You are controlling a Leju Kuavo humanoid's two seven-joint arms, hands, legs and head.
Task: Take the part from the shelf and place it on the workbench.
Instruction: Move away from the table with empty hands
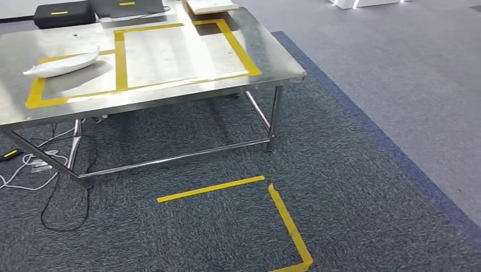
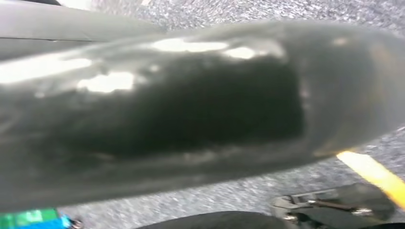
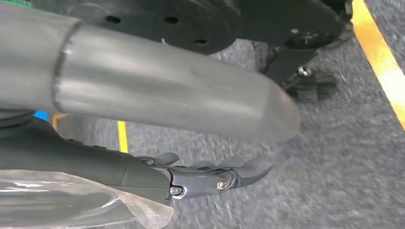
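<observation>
Your part (image 1: 61, 63), a long white curved piece, lies on the steel workbench (image 1: 272, 71) inside the left yellow-taped box (image 1: 120, 59), long axis running left to right and tilted slightly. No writing on it can be read. Your right hand (image 3: 210, 174) hangs over the carpet (image 1: 351, 187), fingers loosely extended, holding nothing. Your left wrist view is too blurred: you cannot tell that hand's state.

The head view looks forward and down from high up at a steel tabletop (image 1: 170, 90) and grey carpet (image 1: 340, 187). Both wrist views sit close above that carpet, sharing its yellow tape (image 3: 382, 62).
</observation>
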